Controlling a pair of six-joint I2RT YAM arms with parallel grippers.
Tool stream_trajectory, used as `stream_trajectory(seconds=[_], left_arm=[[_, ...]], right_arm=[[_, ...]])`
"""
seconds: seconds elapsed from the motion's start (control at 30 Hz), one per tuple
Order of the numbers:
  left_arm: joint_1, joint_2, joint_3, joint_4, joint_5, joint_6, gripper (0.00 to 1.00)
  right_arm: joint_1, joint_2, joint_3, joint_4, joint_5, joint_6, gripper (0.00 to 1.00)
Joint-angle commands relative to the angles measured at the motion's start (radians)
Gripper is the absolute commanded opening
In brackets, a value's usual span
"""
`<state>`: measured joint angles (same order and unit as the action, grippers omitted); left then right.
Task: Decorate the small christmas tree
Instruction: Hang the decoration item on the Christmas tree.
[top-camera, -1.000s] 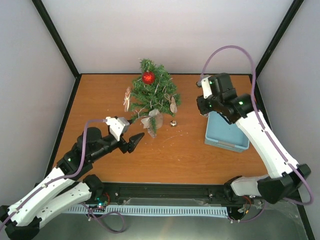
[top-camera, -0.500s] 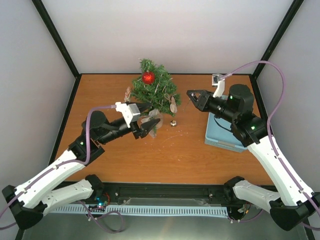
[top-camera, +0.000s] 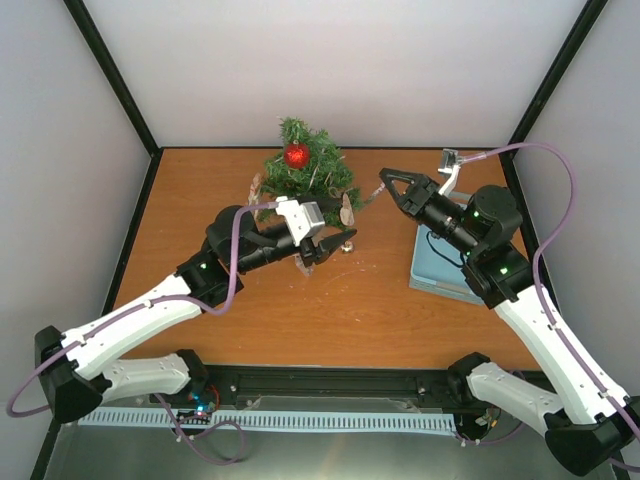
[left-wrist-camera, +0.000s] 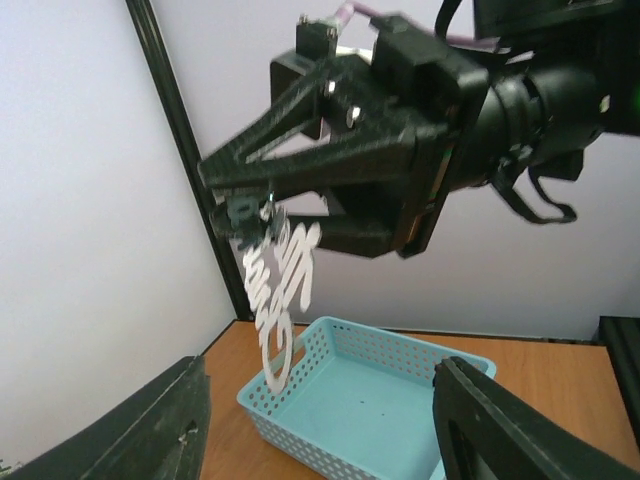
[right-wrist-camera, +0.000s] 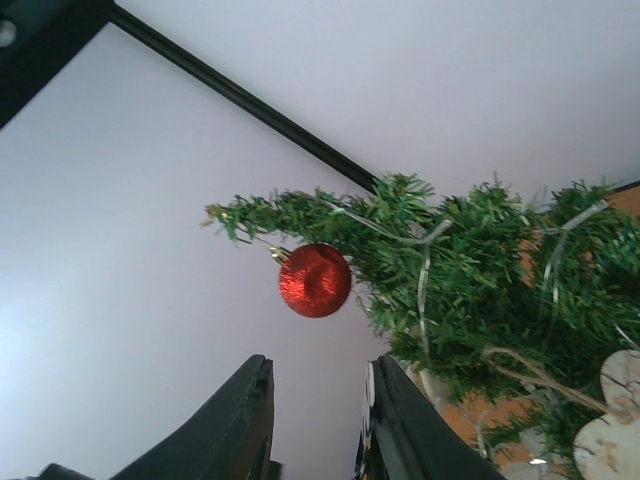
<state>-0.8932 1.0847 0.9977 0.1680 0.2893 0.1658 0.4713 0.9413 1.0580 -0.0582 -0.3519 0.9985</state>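
The small christmas tree (top-camera: 305, 178) stands at the back middle of the table, with a red ball (top-camera: 296, 155) near its top. In the right wrist view the tree (right-wrist-camera: 480, 270) and the red ball (right-wrist-camera: 315, 280) are close ahead of my right gripper (right-wrist-camera: 315, 365). My right gripper (top-camera: 385, 178) hovers just right of the tree, shut on the loop of a white cut-out ornament (left-wrist-camera: 272, 300) that dangles from its tips. My left gripper (top-camera: 335, 243) is high in front of the tree, open and holding nothing, and faces the right gripper (left-wrist-camera: 235, 200).
A light blue perforated basket (top-camera: 455, 290) sits at the table's right side and looks empty in the left wrist view (left-wrist-camera: 300, 440). Wooden ornaments (top-camera: 347, 208) and silver ribbon hang on the tree, including a heart shape (right-wrist-camera: 620, 420). Grey walls enclose the back and sides.
My right arm rose from the basket and swung left toward the tree with the white ornament. My left arm reached right, in front of the tree, and its jaws narrowed somewhat.
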Motion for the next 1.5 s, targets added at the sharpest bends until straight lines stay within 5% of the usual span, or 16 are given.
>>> stream_trajectory(seconds=[0.0,0.33,0.77,1.07,1.2,1.47], left_arm=[[-0.006,0.031,0.052,0.072,0.005,0.060,0.60],[-0.006,0.077,0.073,0.145,-0.010,0.068,0.40],[-0.008,0.136,0.112,0.161,0.041,0.065,0.27],[-0.010,0.144,0.107,0.151,0.049,0.081,0.01],[-0.010,0.141,0.109,0.134,0.046,0.065,0.01],[-0.006,0.140,0.118,0.030,-0.079,-0.027,0.01]], right_arm=[[0.000,-0.036,0.002,0.076,0.017,0.051,0.27],[0.000,-0.065,-0.010,0.078,0.025,0.070,0.27],[0.001,-0.075,-0.049,0.098,0.044,0.102,0.27],[0.002,-0.075,-0.063,0.108,0.046,0.114,0.27],[0.003,-0.080,-0.072,0.106,0.041,0.107,0.28],[0.003,-0.167,-0.131,0.010,0.117,-0.014,0.58]])
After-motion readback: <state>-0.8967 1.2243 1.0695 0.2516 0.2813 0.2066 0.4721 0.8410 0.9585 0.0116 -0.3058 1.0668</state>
